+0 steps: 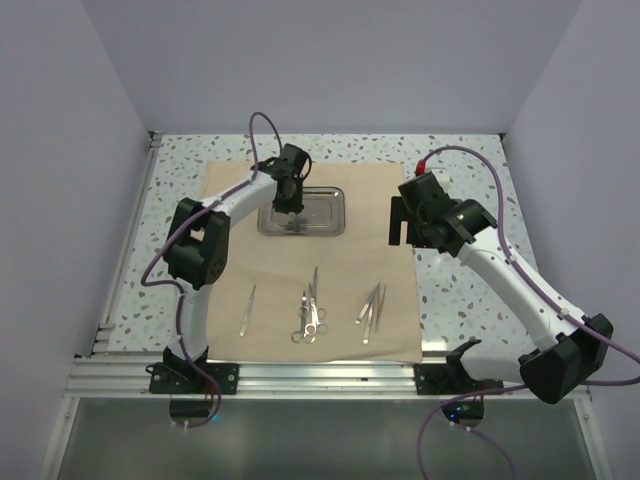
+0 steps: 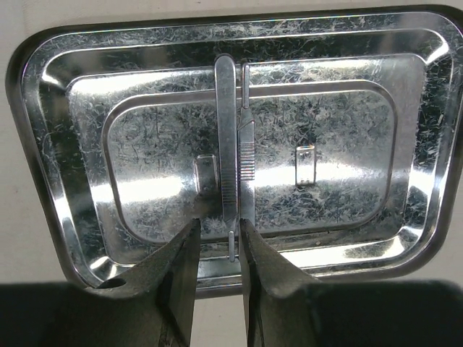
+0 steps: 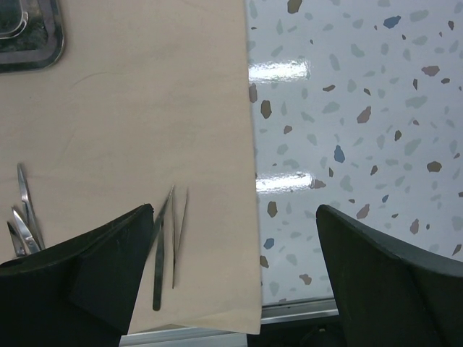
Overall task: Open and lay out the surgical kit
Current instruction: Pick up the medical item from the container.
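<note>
Left gripper [image 2: 218,230] hangs over the inside of the steel tray. Its jaws are parted by a narrow gap and nothing is clamped. The near end of one scalpel handle lies in line with that gap, with free space on its left side. Whether the finger pads touch the tray cannot be told.

Right gripper [image 3: 235,211] is released, jaws spread wide and holding nothing. It hovers above the right edge of the cloth wrap, one finger over the cloth and the other over bare table.

1. Table [image 1: 460,170]: speckled terrazzo surface that carries the whole kit.
2. Cloth wrap [image 1: 350,270]: tan, spread flat in the middle of the table, reaching from the far side nearly to the near rail.
3. Steel tray [image 2: 43,181]: rectangular, shiny, with rounded corners. It rests on the far half of the cloth, slightly left of centre, under the left gripper.
4. Ring-handled instruments [image 1: 310,315]: a small cluster on the near half of the cloth, about midway across, overlapping one another, rings toward the arms.
5. At least three slender instruments: fanned out and partly overlapping, near the right edge of the cloth and just beside the right gripper's left finger.
6. Single thin silver instrument [image 1: 247,308]: lies alone to the left of the cluster; its type cannot be told.
7. Two scalpel handles [image 2: 228,144]: inside the tray, side by side and touching or nearly so, lengthwise from far to near.
</note>
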You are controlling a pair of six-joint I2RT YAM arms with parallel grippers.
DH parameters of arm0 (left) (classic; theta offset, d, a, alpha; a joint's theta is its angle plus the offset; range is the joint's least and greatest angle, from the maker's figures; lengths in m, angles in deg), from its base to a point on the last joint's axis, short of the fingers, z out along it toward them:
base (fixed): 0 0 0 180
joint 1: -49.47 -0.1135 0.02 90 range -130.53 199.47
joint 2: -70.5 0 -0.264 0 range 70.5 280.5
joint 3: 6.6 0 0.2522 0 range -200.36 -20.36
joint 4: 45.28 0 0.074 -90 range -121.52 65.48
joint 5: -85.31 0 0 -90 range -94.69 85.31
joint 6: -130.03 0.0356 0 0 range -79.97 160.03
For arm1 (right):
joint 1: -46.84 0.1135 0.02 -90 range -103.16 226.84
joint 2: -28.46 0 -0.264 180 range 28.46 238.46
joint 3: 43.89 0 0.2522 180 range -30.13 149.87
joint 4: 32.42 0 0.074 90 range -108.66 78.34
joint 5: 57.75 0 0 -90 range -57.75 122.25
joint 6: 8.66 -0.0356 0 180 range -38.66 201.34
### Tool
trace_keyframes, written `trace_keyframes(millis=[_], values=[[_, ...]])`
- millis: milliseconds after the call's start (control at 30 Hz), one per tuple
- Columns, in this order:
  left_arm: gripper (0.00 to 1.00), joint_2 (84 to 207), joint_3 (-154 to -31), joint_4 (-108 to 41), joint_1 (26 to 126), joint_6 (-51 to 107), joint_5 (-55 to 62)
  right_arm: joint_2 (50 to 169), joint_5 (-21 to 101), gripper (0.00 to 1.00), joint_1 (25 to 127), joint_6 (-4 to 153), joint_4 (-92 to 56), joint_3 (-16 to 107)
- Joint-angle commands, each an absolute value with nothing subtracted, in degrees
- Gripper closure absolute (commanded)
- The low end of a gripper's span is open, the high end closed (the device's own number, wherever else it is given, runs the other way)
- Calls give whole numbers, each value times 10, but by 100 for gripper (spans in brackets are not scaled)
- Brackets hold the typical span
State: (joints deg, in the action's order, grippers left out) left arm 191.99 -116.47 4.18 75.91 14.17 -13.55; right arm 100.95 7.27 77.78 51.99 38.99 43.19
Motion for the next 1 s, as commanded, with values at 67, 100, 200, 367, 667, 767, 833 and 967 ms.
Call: trace_keyframes(millis=[67, 100, 200, 367, 667, 767, 833, 967], values=[[69, 1896, -1166, 43, 765, 141, -134, 1010, 62, 2, 773, 524, 377, 423], [70, 1898, -1158, 41, 766, 141, -134, 1010, 63, 2, 773, 525, 377, 424], [70, 1908, -1147, 37, 769, 141, -132, 1008, 64, 2, 772, 528, 376, 423], [72, 1922, -1145, 47, 778, 142, -145, 1006, 65, 2, 769, 531, 375, 421], [76, 1915, -1091, 61, 782, 132, -161, 1004, 68, 2, 762, 536, 374, 425], [77, 1901, -1054, 48, 784, 129, -159, 1004, 70, 2, 760, 535, 371, 426], [78, 1899, -1041, 43, 785, 126, -157, 1004, 73, 2, 758, 535, 370, 426], [78, 1903, -1045, 42, 785, 128, -155, 1004, 75, 2, 758, 536, 369, 427]])
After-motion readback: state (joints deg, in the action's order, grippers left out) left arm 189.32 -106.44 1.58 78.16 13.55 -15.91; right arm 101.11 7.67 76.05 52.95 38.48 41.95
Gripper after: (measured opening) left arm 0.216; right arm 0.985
